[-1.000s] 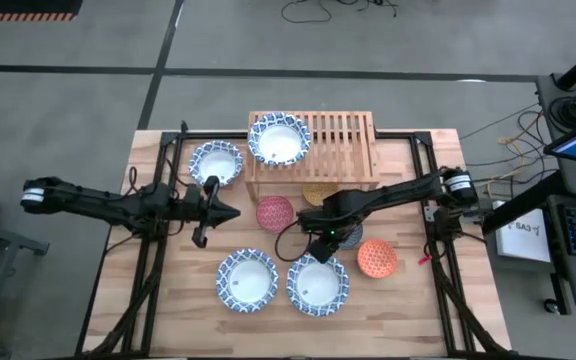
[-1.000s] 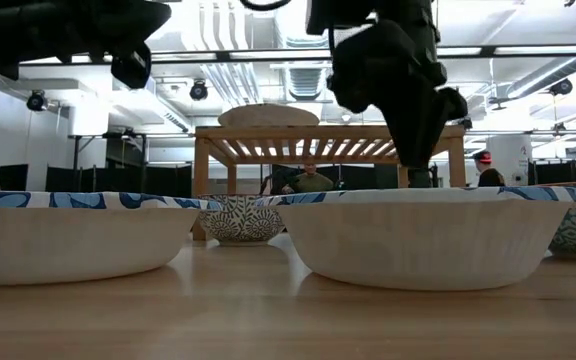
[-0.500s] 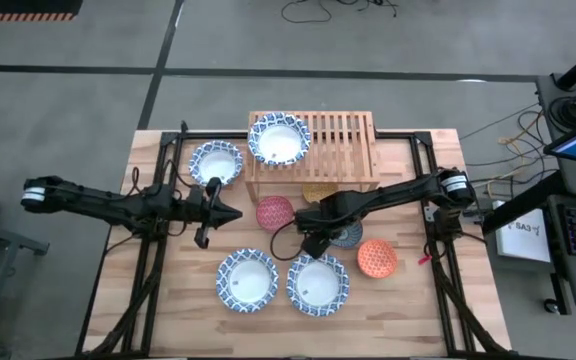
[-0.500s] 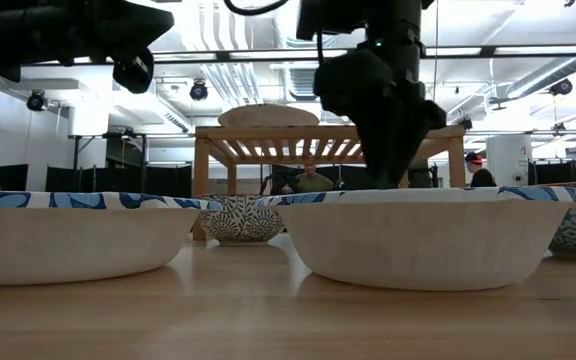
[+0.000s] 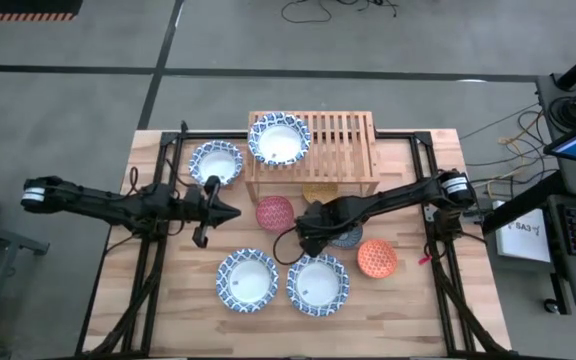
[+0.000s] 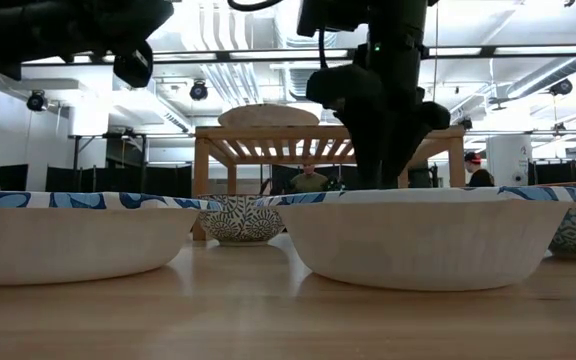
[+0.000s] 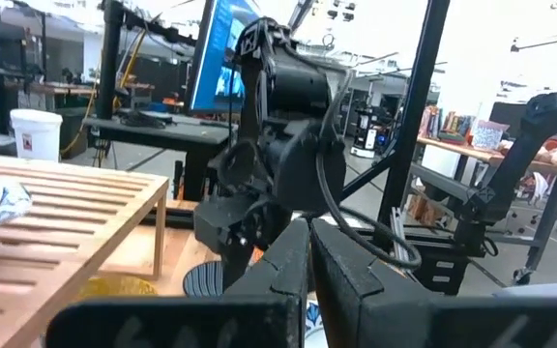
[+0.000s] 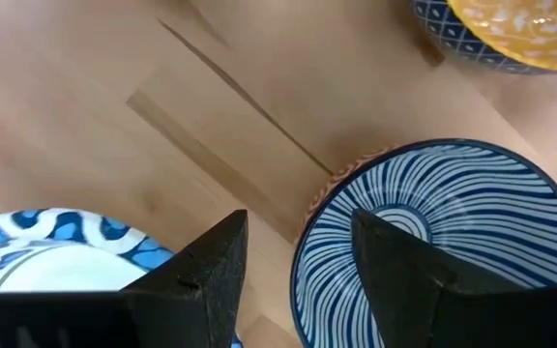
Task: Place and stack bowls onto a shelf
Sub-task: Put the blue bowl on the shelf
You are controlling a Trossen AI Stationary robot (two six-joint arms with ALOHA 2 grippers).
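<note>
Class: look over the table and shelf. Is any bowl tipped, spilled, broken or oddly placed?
Nothing stands out. Every visible bowl sits upright and whole; one patterned bowl already rests on the shelf, the others on the table.

Grey concrete floor (image 5: 88, 110); exposed ceiling pipes (image 6: 258, 30); monitor (image 7: 222, 58); white bucket (image 7: 35, 133).

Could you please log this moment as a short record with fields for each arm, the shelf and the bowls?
left gripper: fingers shut, empty, hovering left of the pink-red bowl
right gripper: fingers open, straddling the near rim of the dark blue-grey bowl
shelf: one patterned bowl on its left end
under shelf: mustard yellow bowl
on table: three patterned bowls, orange bowl
</note>
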